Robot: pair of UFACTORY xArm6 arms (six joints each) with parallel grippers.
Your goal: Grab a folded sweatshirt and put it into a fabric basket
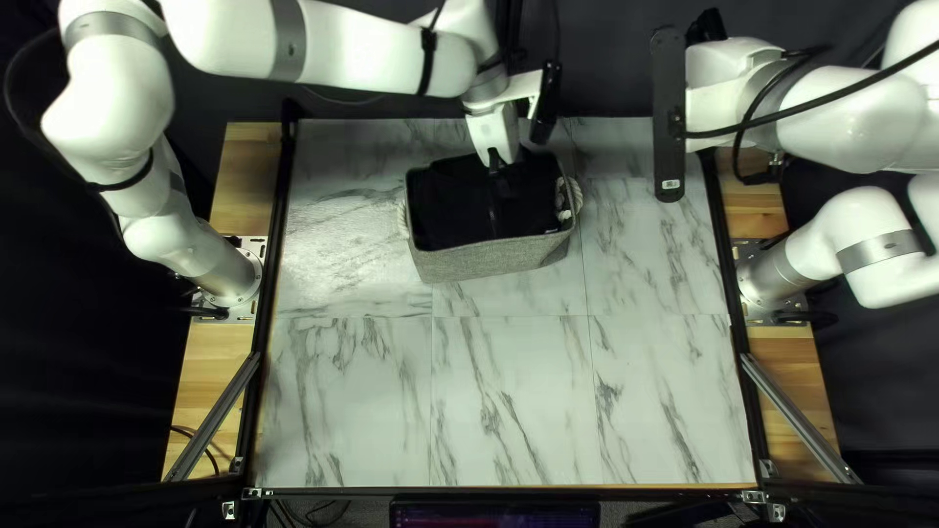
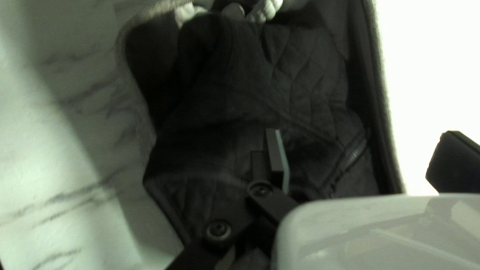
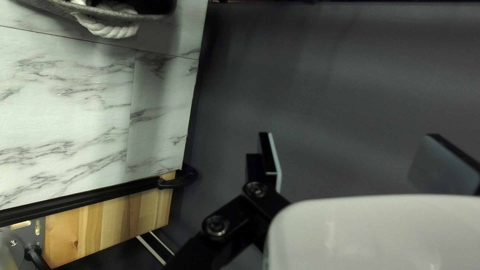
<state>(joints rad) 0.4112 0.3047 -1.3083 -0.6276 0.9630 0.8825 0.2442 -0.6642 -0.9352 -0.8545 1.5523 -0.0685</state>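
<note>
My left gripper (image 1: 497, 168) is over the grey fabric basket (image 1: 494, 257) in the top left view, low above the dark folded sweatshirt (image 1: 452, 203) lying inside. In the left wrist view, the left gripper (image 2: 367, 157) has its fingers wide apart. One finger is in front of the quilted dark sweatshirt (image 2: 305, 65); the other shows beyond the basket's rim (image 2: 384, 107). Neither grips cloth. My right gripper (image 1: 719, 61) is raised at the upper right of the top left view; the right gripper (image 3: 352, 162) stands open and empty in the right wrist view.
White rope handles (image 1: 574, 196) are on the basket's ends. The marble-patterned table (image 1: 509, 391) has dark rails (image 1: 729, 254) along its sides and wooden strips (image 1: 782, 376) outside them. A dark curtain (image 1: 342, 103) hangs behind the far edge.
</note>
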